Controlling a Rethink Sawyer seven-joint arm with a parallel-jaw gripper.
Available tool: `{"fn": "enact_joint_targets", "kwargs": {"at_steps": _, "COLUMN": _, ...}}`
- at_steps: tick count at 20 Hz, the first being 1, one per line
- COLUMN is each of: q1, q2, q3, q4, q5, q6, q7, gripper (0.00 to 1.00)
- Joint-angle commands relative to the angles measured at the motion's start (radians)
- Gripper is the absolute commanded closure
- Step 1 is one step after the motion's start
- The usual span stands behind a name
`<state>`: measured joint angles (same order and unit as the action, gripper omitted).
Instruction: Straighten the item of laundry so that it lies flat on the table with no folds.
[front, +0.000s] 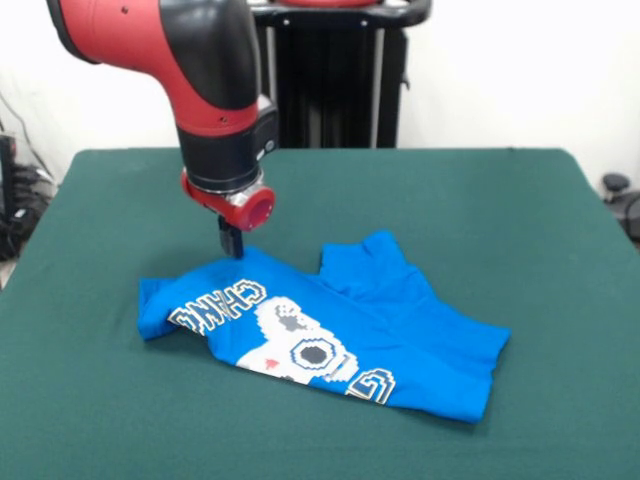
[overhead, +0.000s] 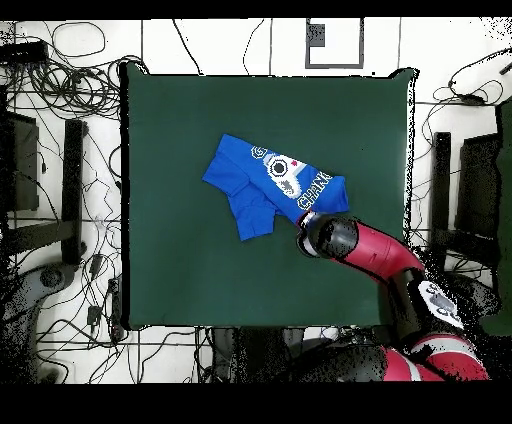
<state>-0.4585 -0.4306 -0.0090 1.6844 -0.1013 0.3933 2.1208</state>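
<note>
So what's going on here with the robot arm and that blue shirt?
A red and black robot arm is working on a blue T-shirt spread on the green table. Its gripper is down at the shirt's far edge, near the lettering; whether it has hold of the cloth can't be made out. The shirt is not flat yet: it lies graphic side up, bunched and folded over itself, with a sleeve sticking out.

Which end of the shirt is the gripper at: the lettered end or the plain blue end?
The lettered end: the gripper meets the T-shirt at its edge beside the white lettering; the plain blue end lies farthest away across the table.
</note>
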Motion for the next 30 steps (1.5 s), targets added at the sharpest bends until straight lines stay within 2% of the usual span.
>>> {"fn": "enact_joint_targets", "kwargs": {"at_steps": 1, "q1": 0.023, "q2": 0.068, "q3": 0.065, "q4": 0.029, "q5": -0.018, "q6": -0.039, "q7": 0.067, "gripper": 1.0}}
{"fn": "enact_joint_targets", "kwargs": {"at_steps": 11, "q1": 0.024, "q2": 0.066, "q3": 0.059, "q4": 0.011, "q5": -0.026, "q6": 0.012, "q7": 0.038, "gripper": 1.0}}
{"fn": "enact_joint_targets", "kwargs": {"at_steps": 17, "q1": 0.029, "q2": 0.068, "q3": 0.062, "q4": 0.001, "q5": -0.044, "q6": -0.004, "q7": 0.021, "gripper": 1.0}}
{"fn": "enact_joint_targets", "kwargs": {"at_steps": 18, "q1": 0.031, "q2": 0.069, "q3": 0.06, "q4": 0.002, "q5": -0.048, "q6": -0.014, "q7": 0.023, "gripper": 0.0}}
{"fn": "enact_joint_targets", "kwargs": {"at_steps": 22, "q1": 0.035, "q2": 0.067, "q3": 0.057, "q4": -0.003, "q5": -0.033, "q6": 0.017, "q7": 0.034, "gripper": 0.0}}
{"fn": "enact_joint_targets", "kwargs": {"at_steps": 24, "q1": 0.023, "q2": 0.075, "q3": 0.076, "q4": -0.013, "q5": -0.07, "q6": 0.014, "q7": -0.021, "gripper": 0.0}}
{"fn": "enact_joint_targets", "kwargs": {"at_steps": 30, "q1": 0.015, "q2": 0.061, "q3": 0.067, "q4": -0.002, "q5": -0.063, "q6": 0.039, "q7": -0.011, "gripper": 0.0}}
